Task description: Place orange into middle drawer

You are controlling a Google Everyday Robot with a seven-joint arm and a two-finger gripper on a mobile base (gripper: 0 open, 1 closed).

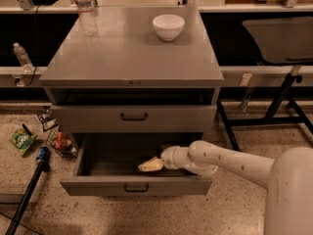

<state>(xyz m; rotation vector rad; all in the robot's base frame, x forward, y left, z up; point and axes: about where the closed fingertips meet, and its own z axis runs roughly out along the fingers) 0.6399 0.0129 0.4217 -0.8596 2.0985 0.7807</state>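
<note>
The middle drawer [98, 186] is the lower grey front with a dark bar handle, and it stands pulled open. My gripper [149, 165] reaches from the right into this drawer, low over its floor near the middle. My white arm [230, 163] crosses the drawer's right front corner. No orange shows anywhere; it may be hidden by the gripper.
A white bowl [168, 27] and a clear water bottle [84, 9] stand on the grey cabinet top [127, 53]. The upper drawer [133, 117] is shut. A green packet [20, 142], small clutter and a dark pole [29, 190] lie on the floor at left. Black table legs [279, 102] stand at right.
</note>
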